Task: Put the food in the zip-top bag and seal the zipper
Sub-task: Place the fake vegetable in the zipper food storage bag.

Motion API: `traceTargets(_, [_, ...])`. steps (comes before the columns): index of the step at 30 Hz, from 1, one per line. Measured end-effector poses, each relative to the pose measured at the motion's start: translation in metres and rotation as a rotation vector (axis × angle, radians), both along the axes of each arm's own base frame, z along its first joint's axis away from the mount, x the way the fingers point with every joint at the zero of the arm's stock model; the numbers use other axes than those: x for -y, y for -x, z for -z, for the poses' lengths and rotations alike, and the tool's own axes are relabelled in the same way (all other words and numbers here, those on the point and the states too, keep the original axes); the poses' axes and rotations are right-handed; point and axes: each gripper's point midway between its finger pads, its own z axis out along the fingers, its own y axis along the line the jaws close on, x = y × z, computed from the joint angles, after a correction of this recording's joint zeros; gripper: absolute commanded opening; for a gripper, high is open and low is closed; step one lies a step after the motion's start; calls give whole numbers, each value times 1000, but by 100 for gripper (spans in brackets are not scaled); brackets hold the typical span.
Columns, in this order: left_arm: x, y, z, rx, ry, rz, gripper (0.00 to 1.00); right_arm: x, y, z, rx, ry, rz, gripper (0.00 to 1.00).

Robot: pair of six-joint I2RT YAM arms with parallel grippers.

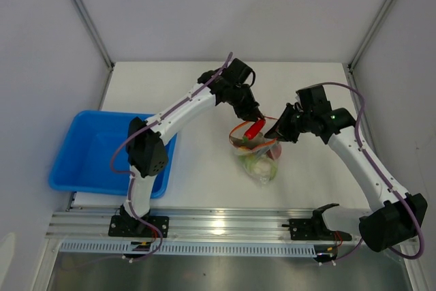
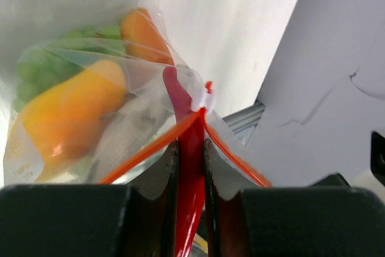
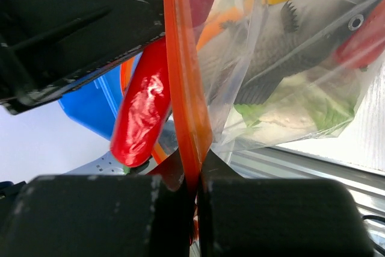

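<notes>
Top view: bag (image 1: pixel 259 158) lies centre frame on the table (image 1: pixel 204 168), blue tray (image 1: pixel 75 161) at left. Left gripper (image 1: pixel 256 122) pinches the chili (image 1: pixel 254 129) above the bag mouth; right gripper (image 1: pixel 278 133) is at the bag's right edge.
Left wrist: narrow grip on the chili — its tip looks inside the mouth, but it's blurry.
Right wrist: jaws clamped tight on the zipper (image 3: pixel 183 88) — fish (image 3: pixel 301 34) inside the bag.

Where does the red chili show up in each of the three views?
Top external: the red chili is at centre, at the mouth of the zip-top bag.
Left wrist: bottom centre, clamped in the left gripper.
Right wrist: left of centre.
Shared landmark: the zipper, an orange-red strip beside the chili in every view.
</notes>
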Motion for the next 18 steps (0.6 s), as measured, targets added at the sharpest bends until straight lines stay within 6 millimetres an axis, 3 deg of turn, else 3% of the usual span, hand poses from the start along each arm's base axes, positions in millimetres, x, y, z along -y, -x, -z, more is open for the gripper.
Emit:
traceTargets(5, [3,0,10,28,-45,-32,1,-1,0,-1,-7,-7,7,0])
traceTargets(13, [21,-8,5,86,-61,-59,0,-2,1,-1,-14,-13,7,0])
traceTargets(18, [20,-10,14,89,-93,-71,1,-2,2,-1,-17,-13,8,0])
